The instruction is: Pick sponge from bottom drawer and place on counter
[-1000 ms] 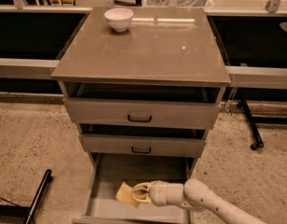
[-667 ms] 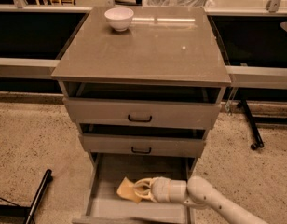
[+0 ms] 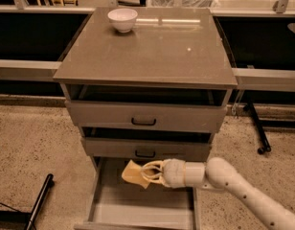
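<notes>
Low in the frame, just left of centre, the gripper reaches in from the lower right and sits over the open bottom drawer, directly in front of the middle drawer. Its cream fingers are closed on the right edge of the sponge, which hangs tilted from them and looks clear of the drawer floor. The sponge is a thin pale-yellow piece that is probably very light and soft. It should give under the pinch rather than slip, and nothing about it is fragile. Held by one edge it may droop or swing, so a hold nearer its narrow waist would likely be steadier, though this grip looks enough for so light a load. The worktop fills the upper middle of the frame, with a white bowl at its upper left. The rest of its surface offers room to set the sponge down. The overhanging front edge probably has to be cleared on the way up.
</notes>
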Motion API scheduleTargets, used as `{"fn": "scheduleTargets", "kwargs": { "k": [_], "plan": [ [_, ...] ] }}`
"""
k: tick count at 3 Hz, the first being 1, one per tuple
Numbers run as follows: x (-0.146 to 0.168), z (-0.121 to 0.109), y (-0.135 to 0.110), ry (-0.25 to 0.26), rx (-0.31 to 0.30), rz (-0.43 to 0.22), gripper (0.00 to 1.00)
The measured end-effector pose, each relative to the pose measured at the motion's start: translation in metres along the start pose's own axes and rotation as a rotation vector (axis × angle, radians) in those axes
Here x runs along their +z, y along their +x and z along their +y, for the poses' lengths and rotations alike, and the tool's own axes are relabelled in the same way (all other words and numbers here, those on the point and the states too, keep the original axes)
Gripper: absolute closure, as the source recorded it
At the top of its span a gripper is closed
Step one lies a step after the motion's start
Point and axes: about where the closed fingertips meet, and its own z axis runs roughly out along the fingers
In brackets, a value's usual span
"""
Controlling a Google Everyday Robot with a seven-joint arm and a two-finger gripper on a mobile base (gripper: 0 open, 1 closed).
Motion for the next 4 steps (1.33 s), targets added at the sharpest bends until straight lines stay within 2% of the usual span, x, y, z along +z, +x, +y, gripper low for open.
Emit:
{"fn": "scheduleTargets", "kwargs": {
  "k": [1, 2, 3, 4],
  "plan": [
    [-0.028, -0.034, -0.074, -0.026, -0.109, 0.049, 1.00],
    [-0.038, -0.049, -0.101, -0.040, -0.181, 0.100, 1.00],
    [-0.037, -0.048, -0.100, -0.040, -0.178, 0.098, 1.00],
    [-0.027, -0.064, -0.111, -0.071, -0.207, 0.077, 1.00]
  ]
}}
